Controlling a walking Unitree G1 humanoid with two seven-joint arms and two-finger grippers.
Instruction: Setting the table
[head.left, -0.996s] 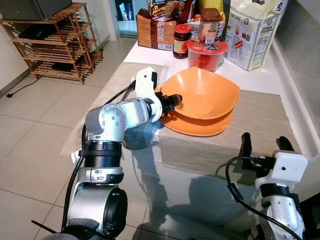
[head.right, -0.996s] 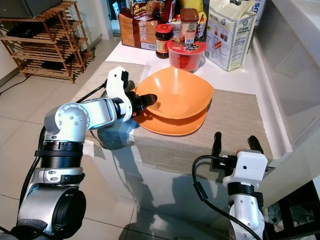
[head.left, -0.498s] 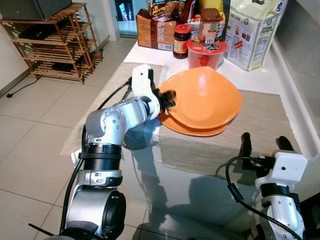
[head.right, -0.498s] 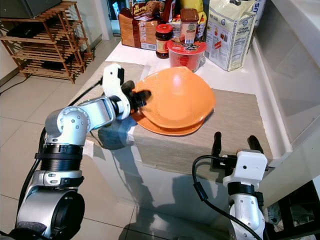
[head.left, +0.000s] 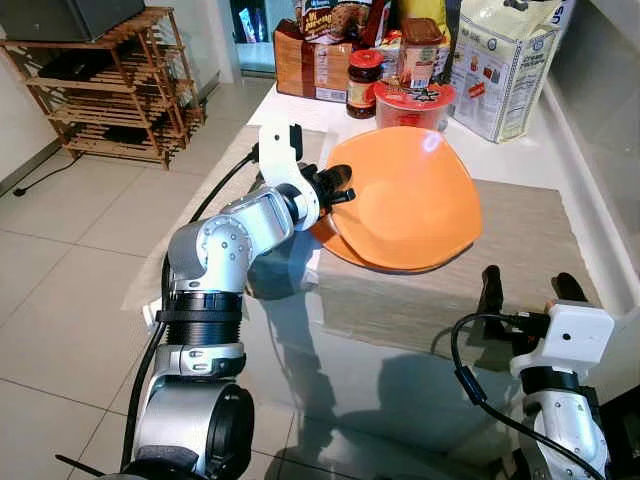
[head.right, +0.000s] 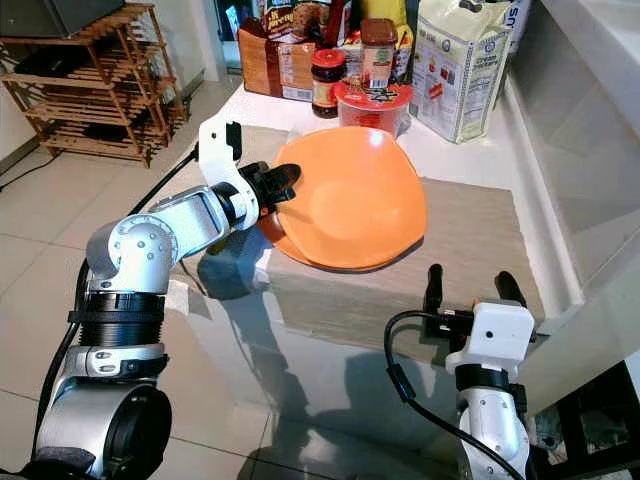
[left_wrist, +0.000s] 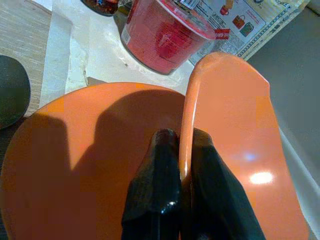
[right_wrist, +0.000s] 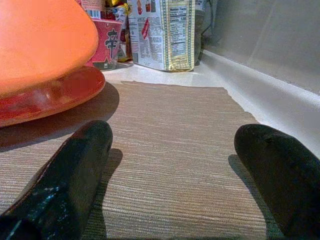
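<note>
a red noodle cup (head.left: 413, 105), a dark jar (head.left: 363, 82), bread (head.left: 305, 55) and a pale bag (head.left: 505, 62) crowd the far counter; wooden shelves (head.left: 105, 85) stand far left.

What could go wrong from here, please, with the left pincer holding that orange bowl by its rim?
The left pincer pinches only the thin rim of the tilted orange bowl, so it might slip and drop onto the orange plate below. Swinging it farther could knock the red noodle cup or the jar behind.

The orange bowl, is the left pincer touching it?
Touching. The left wrist view shows the left pincer with its two black fingers pressed on either side of the orange bowl rim.
</note>
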